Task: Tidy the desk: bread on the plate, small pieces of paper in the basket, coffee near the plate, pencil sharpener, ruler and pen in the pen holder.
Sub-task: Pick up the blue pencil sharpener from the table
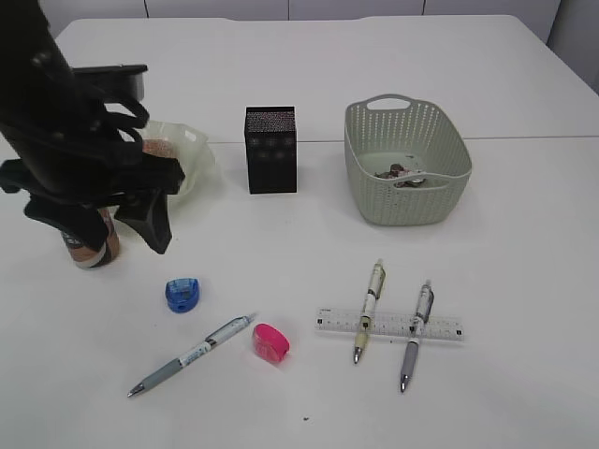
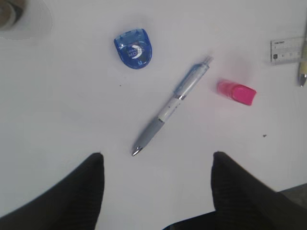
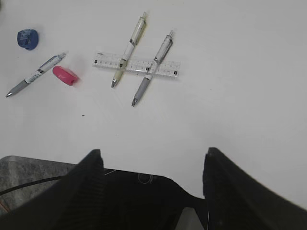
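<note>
Your left gripper (image 2: 156,163) hangs over the table (image 1: 524,281) with its jaws wide apart and holding nothing; below it lie a blue pencil sharpener (image 2: 134,48), a blue-grey pen (image 2: 170,105) and a pink pencil sharpener (image 2: 236,92), all apart from one another. Your right gripper (image 3: 153,160) also stands with jaws wide and empty, near the table's front edge. Ahead of it the ruler (image 3: 136,65) lies flat with two pens across it, a yellowish one (image 3: 128,49) and a grey one (image 3: 152,69). In the exterior view, the coffee (image 1: 91,245) stands upright beside the plate (image 1: 192,154), partly hidden by your left arm. The pen holder (image 1: 270,150) stands between the plate and the basket (image 1: 405,164), where the small pieces of paper (image 1: 402,174) lie.
</note>
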